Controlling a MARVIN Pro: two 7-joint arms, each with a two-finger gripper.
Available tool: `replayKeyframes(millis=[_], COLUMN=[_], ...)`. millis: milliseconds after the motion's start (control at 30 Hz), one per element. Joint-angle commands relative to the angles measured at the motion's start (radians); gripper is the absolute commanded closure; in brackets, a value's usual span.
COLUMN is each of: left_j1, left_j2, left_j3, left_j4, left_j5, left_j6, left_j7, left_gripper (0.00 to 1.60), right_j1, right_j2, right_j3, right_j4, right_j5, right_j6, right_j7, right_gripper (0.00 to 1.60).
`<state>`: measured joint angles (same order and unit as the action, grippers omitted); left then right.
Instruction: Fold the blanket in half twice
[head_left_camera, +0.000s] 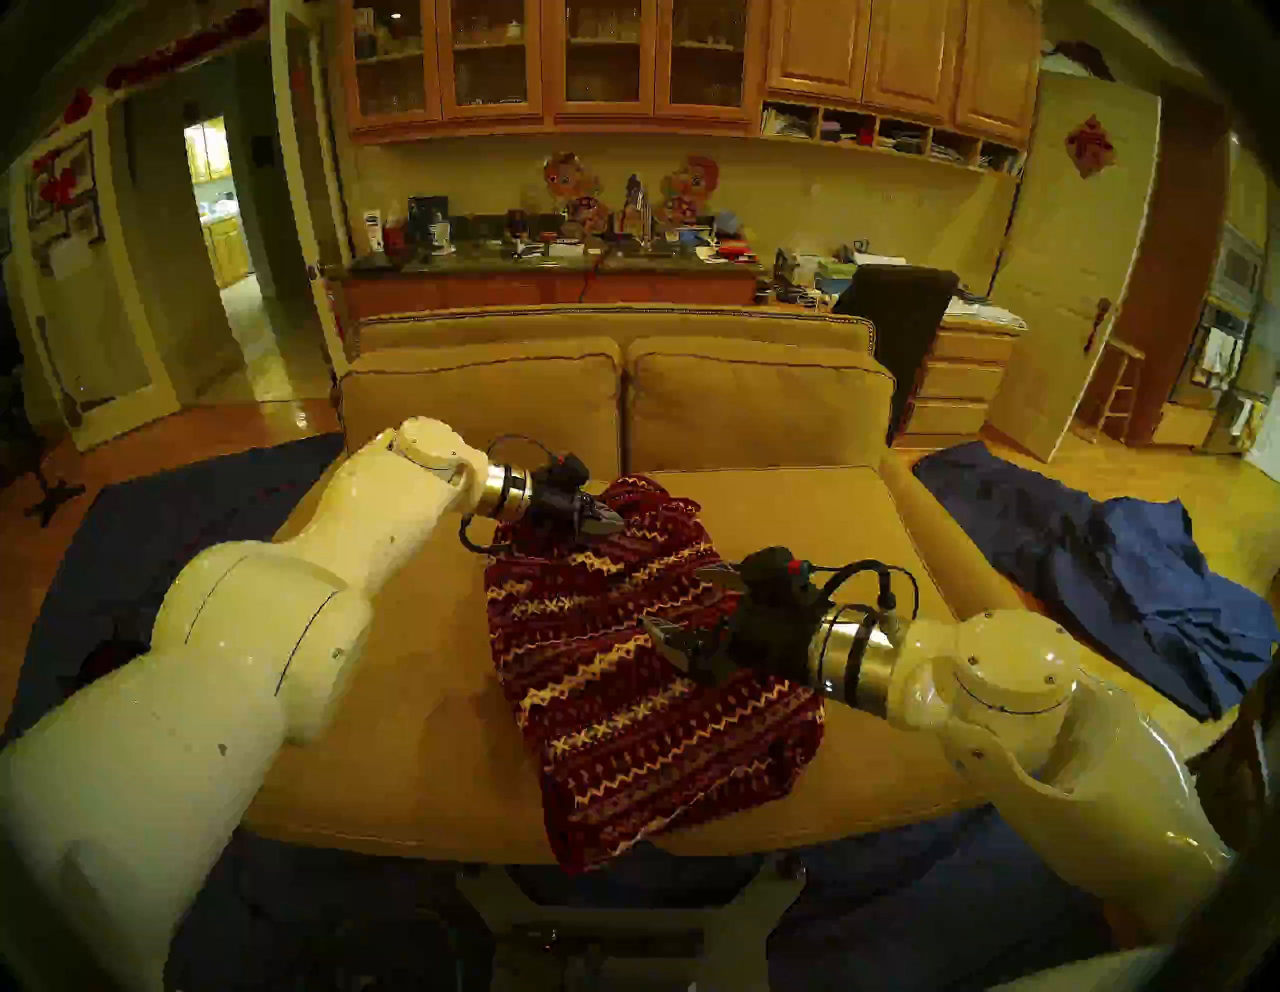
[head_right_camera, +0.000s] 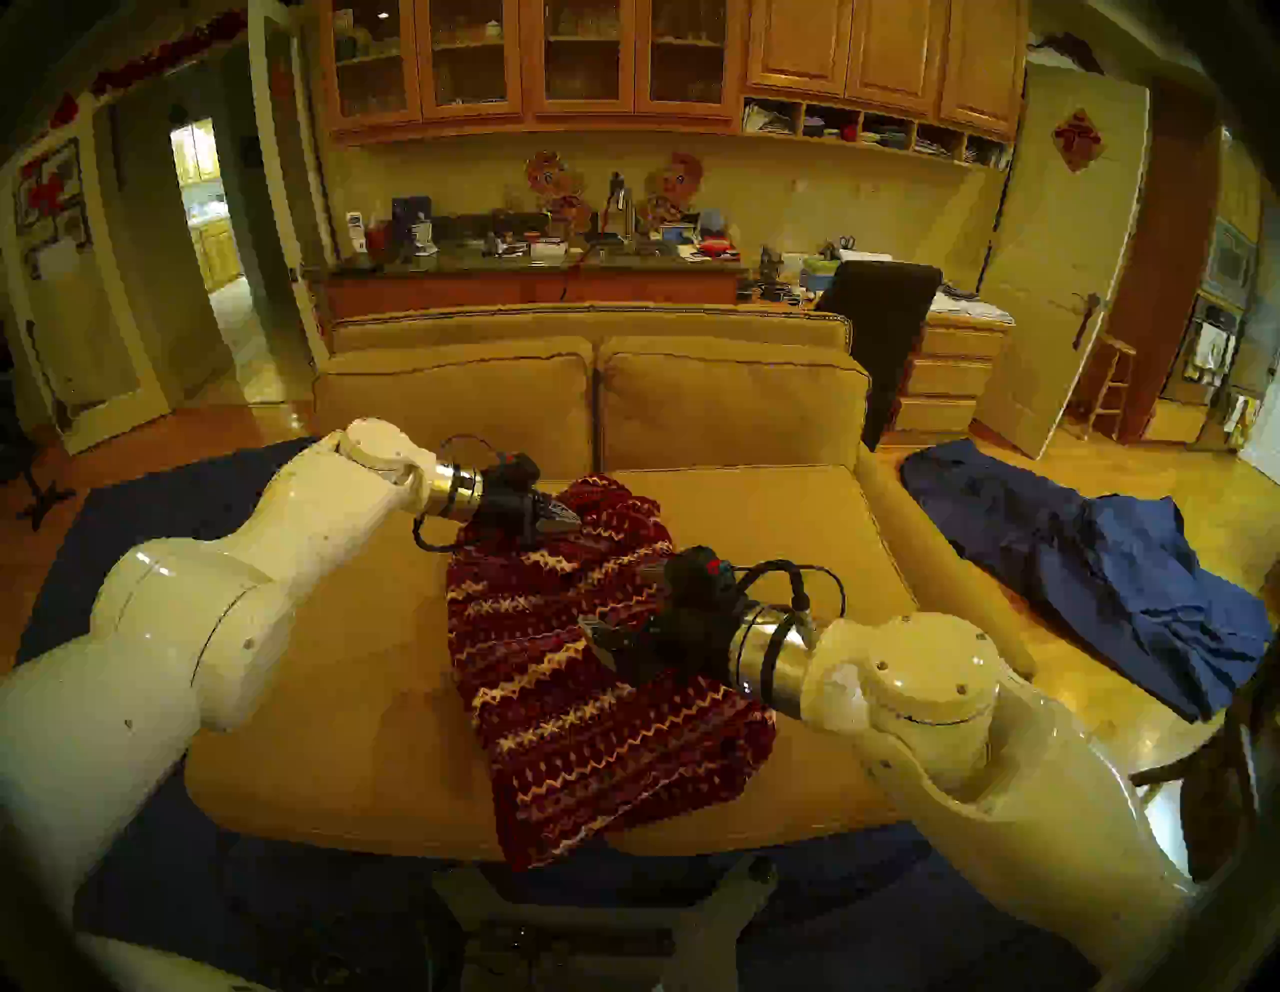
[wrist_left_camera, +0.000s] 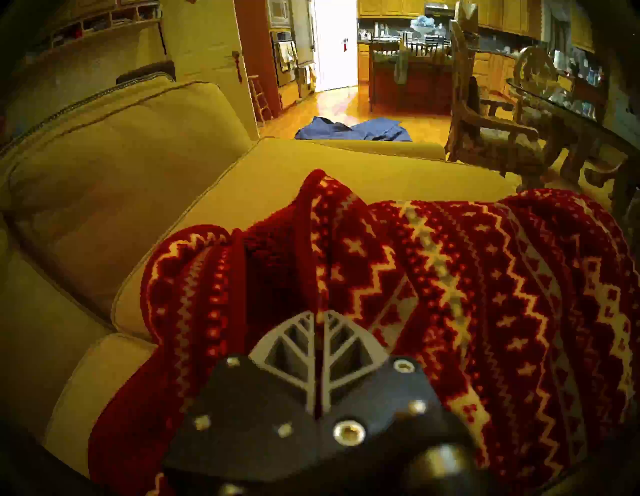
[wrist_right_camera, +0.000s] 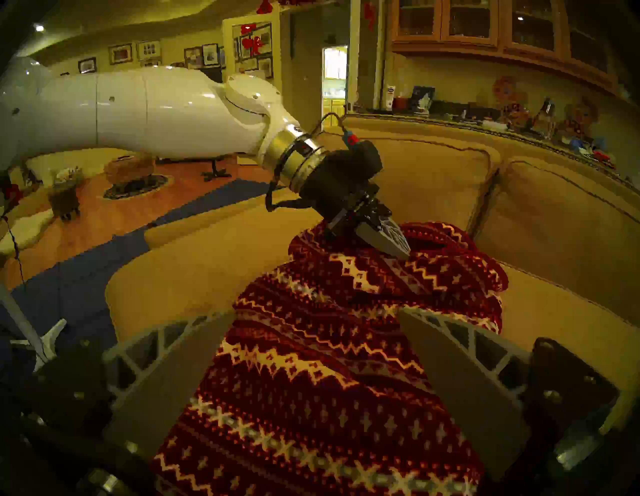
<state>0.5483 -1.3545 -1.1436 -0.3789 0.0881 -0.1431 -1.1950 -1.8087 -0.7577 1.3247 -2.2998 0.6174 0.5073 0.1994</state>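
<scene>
Before me, a tan two-cushion sofa (head_left_camera: 623, 415) faces away from a cluttered counter (head_left_camera: 554, 260) under wooden wall cabinets (head_left_camera: 554, 62); a wrinkled blue cloth (head_left_camera: 1108, 568) lies on the glossy wood floor (head_left_camera: 1039, 450) under warm yellow light.

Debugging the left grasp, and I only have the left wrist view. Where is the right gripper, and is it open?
Observer: The right gripper is open and hovers over the middle of the blanket, holding nothing.
Operator: Is the blanket all on the seat?
Observer: No. Its near corner droops over the front edge of the sofa.
Operator: Are the left tips on cloth?
Observer: In the right wrist view, the left gripper is shut, with its tip at the blanket's bunched far end. I cannot tell whether any cloth is pinched.
</scene>
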Motion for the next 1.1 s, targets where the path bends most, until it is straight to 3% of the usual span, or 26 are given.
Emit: replayKeyframes(millis=[0, 267, 767, 800, 833, 867, 1067], left_j1=[-0.069, -0.089, -0.115, -0.116, -0.117, -0.119, -0.121], left_j2=[0.022, 0.049, 0.075, 0.074, 0.073, 0.072, 0.080], left_j3=[-0.002, 0.017, 0.056, 0.054, 0.048, 0.047, 0.016], left_j4=[0.040, 0.083, 0.173, 0.177, 0.180, 0.182, 0.169], left_j5=[0.026, 0.094, 0.163, 0.161, 0.154, 0.154, 0.123], left_j6=[-0.076, -0.122, -0.138, -0.141, -0.155, -0.157, -0.210], left_j7=[0.093, 0.248, 0.383, 0.385, 0.378, 0.377, 0.317], left_gripper=[1.60, 1.60, 1.60, 1.34, 0.20, 0.00, 0.00], right_j1=[0.003, 0.003, 0.002, 0.002, 0.002, 0.002, 0.002], right_j2=[-0.001, -0.001, -0.001, -0.001, -0.001, -0.001, -0.001], right_j3=[0.002, 0.002, 0.002, 0.002, 0.002, 0.002, 0.002], right_j4=[-0.010, -0.010, -0.010, -0.010, -0.010, -0.010, -0.010], right_j5=[-0.001, -0.001, -0.001, -0.001, -0.001, -0.001, -0.001], right_j6=[-0.004, -0.004, -0.005, -0.005, -0.005, -0.005, -0.005], right_j7=[0.001, 0.001, 0.000, 0.000, 0.000, 0.000, 0.000], right_gripper=[0.00, 0.00, 0.00, 0.00, 0.00, 0.00, 0.00])
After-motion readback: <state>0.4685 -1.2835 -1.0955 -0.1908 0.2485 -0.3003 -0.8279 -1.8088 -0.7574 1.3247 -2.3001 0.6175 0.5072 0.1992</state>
